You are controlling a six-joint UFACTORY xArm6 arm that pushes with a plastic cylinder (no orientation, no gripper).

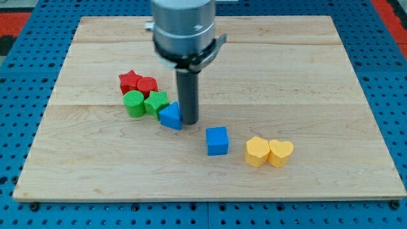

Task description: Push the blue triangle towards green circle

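Note:
The blue triangle (170, 116) lies left of the board's centre, touching the green star-like block (156, 102) on its upper left. The green circle (133, 104) stands just left of that green block. My tip (189, 121) is down on the board right against the blue triangle's right side. The rod rises from there to the grey arm body at the view's top.
A red star (130, 81) and a red round block (147, 85) sit just above the green blocks. A blue cube (217, 140) lies to the lower right of my tip. A yellow hexagon (257, 151) and yellow heart (280, 152) lie further right. The wooden board (318, 76) rests on a blue surface.

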